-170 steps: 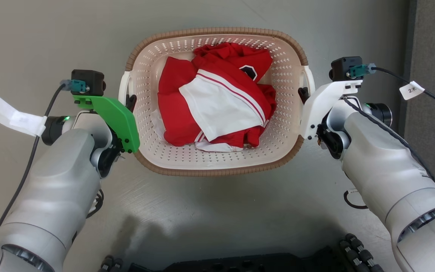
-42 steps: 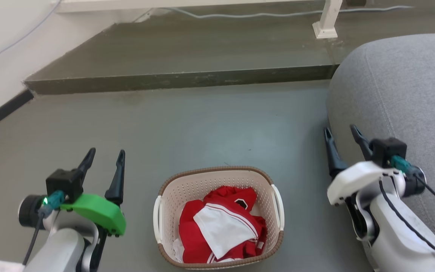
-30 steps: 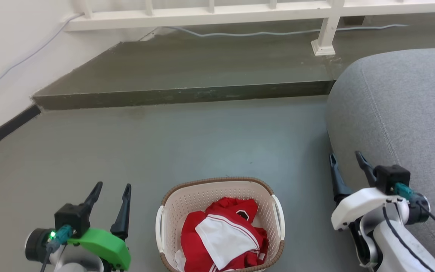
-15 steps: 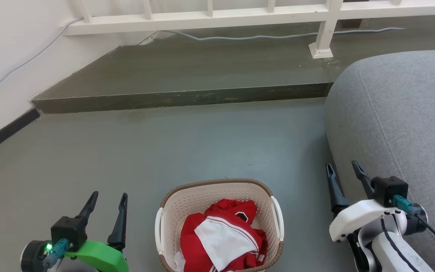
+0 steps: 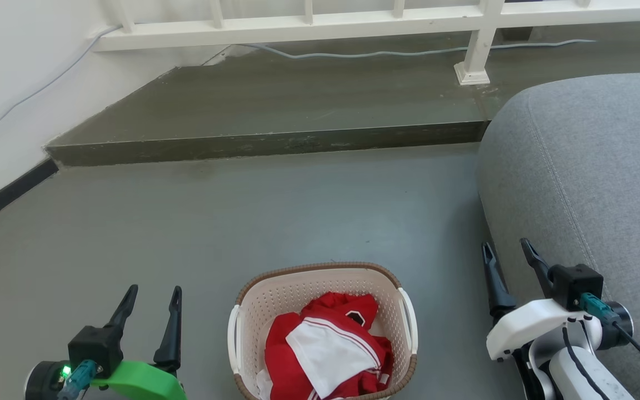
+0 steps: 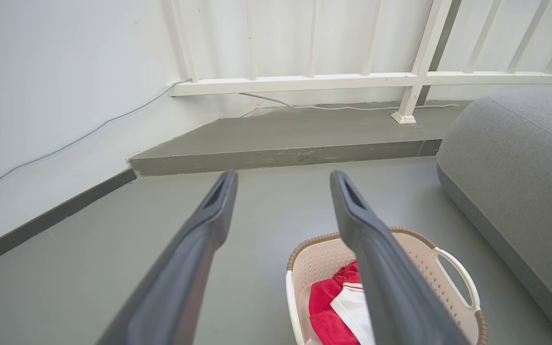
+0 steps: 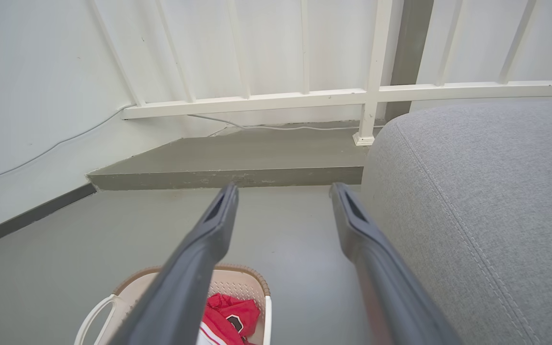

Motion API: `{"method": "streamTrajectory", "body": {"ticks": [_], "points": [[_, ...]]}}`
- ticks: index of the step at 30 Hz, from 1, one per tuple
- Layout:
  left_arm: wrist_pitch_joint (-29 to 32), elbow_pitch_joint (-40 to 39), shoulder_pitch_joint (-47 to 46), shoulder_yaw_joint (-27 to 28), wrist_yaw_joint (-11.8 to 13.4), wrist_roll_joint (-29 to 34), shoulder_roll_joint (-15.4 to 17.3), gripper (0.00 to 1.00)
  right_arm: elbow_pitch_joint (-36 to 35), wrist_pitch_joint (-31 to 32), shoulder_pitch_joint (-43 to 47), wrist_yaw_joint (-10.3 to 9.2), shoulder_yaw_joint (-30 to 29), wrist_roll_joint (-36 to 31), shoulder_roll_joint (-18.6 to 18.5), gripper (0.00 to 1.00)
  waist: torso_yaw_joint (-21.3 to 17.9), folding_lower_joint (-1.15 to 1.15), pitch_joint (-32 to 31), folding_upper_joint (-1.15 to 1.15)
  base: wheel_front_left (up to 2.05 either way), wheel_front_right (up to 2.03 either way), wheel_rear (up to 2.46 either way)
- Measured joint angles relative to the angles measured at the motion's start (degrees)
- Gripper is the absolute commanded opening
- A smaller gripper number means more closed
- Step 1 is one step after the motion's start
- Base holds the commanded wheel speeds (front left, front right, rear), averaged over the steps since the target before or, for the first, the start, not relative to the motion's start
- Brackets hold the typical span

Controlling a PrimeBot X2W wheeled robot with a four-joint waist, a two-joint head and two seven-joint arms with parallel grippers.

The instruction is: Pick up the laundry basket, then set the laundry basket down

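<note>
The laundry basket (image 5: 303, 286), cream perforated plastic with a brown rim and white side handles, stands on the grey floor at the bottom middle of the head view, holding red and white clothes (image 5: 328, 344). My left gripper (image 5: 152, 290) is open and empty, off to the basket's left. To the basket's right, my right gripper (image 5: 504, 245) is open and empty too, close beside the grey sofa. In the left wrist view the basket (image 6: 417, 251) lies lower right behind my left gripper (image 6: 283, 176). In the right wrist view the basket (image 7: 242, 282) lies below my right gripper (image 7: 283, 189).
A grey sofa (image 5: 598, 166) fills the right side, close to my right arm. Ahead, a raised concrete step (image 5: 264, 141) runs across, with a white railing (image 5: 353, 19) and a cable (image 5: 353, 54) on it. A white wall with a dark baseboard (image 5: 3, 191) borders the left.
Both grippers have let go of the basket's handles, opened and come away from it. The head view has risen, so the basket now looks small on the floor. Over the last second, little moved.
</note>
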Motion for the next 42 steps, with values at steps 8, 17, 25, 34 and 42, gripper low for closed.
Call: {"method": "streamTrajectory", "body": {"ticks": [8, 17, 25, 34, 42], "points": [[0.3, -1.1, 0.6, 1.1, 0.0, 1.4, -0.9, 1.0, -0.9, 0.0, 0.5, 0.0, -0.7, -0.6, 0.3, 1.0, 0.0, 0.0, 0.0, 0.0, 0.0, 0.0, 0.0], [0.8, -1.9, 1.7, 2.2, 0.0, 2.5, -1.7, 1.0, -1.6, 0.0, 0.6, 0.0, -1.0, -1.4, 0.4, 1.0, 0.1, 0.0, 0.1, 0.0, 0.0, 0.0, 0.0], [1.3, -1.9, 1.8, 1.9, 0.0, 3.2, -2.6, 0.0, -1.0, 0.0, 1.0, 0.04, -1.1, -1.7, 0.6, 0.0, 0.2, 0.0, 0.0, 0.0, 0.0, 0.0, 0.0], [1.3, -0.8, 2.6, 1.9, -0.6, 0.5, -3.9, 0.0, 0.2, 0.3, 3.0, 0.75, -1.6, 1.0, 1.6, 0.0, 0.3, 0.0, -0.1, 0.0, 0.0, 0.0, 0.0], [2.8, -0.9, 2.7, 4.0, -1.6, -6.7, -5.1, 0.0, -0.5, 2.0, 3.0, 2.08, -3.4, 9.0, 1.8, 0.0, 0.5, 0.0, -0.2, 0.0, 0.0, 0.0, 0.0]]}}
